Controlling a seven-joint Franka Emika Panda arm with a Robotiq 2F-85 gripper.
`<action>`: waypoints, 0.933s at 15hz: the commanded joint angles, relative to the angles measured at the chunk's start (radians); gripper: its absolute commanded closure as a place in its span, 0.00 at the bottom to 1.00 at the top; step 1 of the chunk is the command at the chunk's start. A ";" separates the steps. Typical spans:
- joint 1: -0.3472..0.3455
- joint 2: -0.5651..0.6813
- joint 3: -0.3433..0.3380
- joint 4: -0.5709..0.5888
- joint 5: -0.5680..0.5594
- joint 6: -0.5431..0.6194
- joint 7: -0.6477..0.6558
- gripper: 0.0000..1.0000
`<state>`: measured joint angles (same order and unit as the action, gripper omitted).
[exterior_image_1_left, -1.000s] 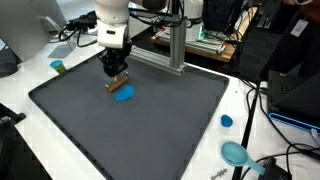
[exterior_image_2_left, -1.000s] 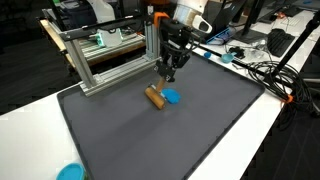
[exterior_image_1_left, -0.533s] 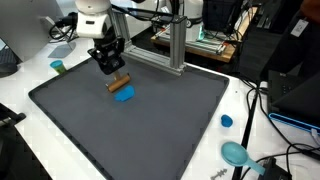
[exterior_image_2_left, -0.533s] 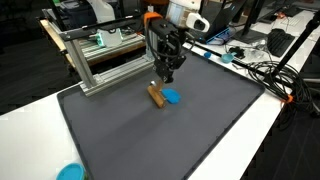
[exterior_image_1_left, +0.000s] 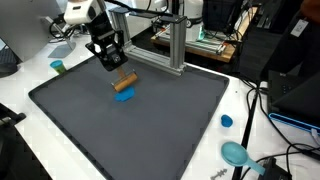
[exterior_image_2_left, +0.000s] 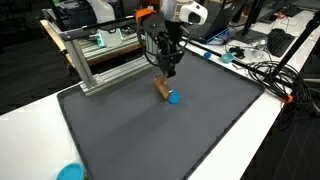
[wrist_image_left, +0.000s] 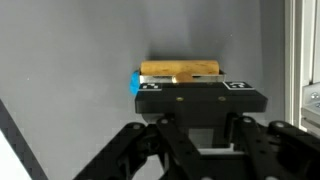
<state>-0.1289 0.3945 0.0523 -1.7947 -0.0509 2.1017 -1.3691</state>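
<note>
Stick (exterior_image_1_left: 124, 82) matt wood; blue piece (exterior_image_1_left: 125, 96) smooth plastic; mat (exterior_image_1_left: 150, 130) matt dark cloth; frame (exterior_image_1_left: 176, 45) brushed metal.

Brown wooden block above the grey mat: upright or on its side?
On its side: the brown wooden block stretches lengthwise, held in the pincer above the grey mat.

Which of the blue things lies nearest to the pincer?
The blue piece on the dark mat, below the brown stick; the blue cap lies off the mat.
</note>
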 joint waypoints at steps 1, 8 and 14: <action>0.006 -0.011 -0.013 -0.006 0.000 0.025 0.021 0.78; 0.005 0.002 -0.010 0.000 0.001 0.036 0.031 0.53; 0.005 0.002 -0.011 0.000 0.001 0.036 0.032 0.53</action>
<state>-0.1277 0.3964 0.0461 -1.7962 -0.0517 2.1401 -1.3363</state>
